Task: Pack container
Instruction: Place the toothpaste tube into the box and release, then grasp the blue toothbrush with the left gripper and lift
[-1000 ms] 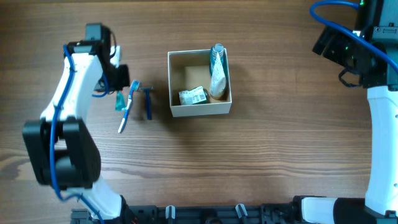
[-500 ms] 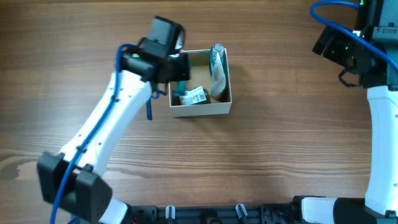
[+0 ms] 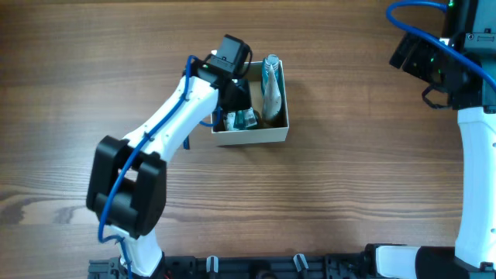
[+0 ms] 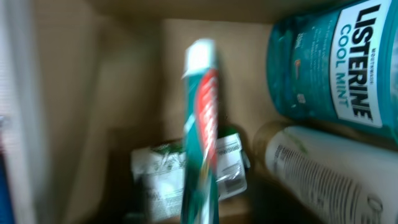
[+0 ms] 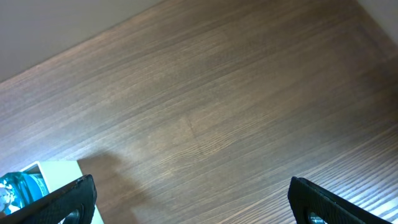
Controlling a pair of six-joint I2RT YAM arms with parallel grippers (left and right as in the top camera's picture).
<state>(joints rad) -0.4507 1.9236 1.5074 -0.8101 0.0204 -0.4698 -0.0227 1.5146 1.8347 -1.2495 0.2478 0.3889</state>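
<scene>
The container (image 3: 249, 137), a white-walled box with a tan inside (image 4: 124, 81), stands mid-table. My left gripper (image 3: 235, 97) hangs over its left half, and its fingers do not show in the left wrist view. There a blurred green, red and white toothpaste tube (image 4: 200, 130) drops into the box, in front of a white packet (image 4: 158, 177). A teal Listerine bottle (image 4: 329, 62) and a white tube (image 4: 329, 174) lie along the right side. My right gripper (image 5: 193, 199) is open over bare table at the far right, nothing between its fingers.
Part of a blue razor (image 3: 186, 142) shows on the table left of the container, beside my left arm. The box's white corner (image 5: 37, 168) and the Listerine bottle (image 5: 15, 186) appear at the lower left of the right wrist view.
My left arm has swung right from the toothbrush and razor to over the container, carrying a teal item. The right arm has not moved.
</scene>
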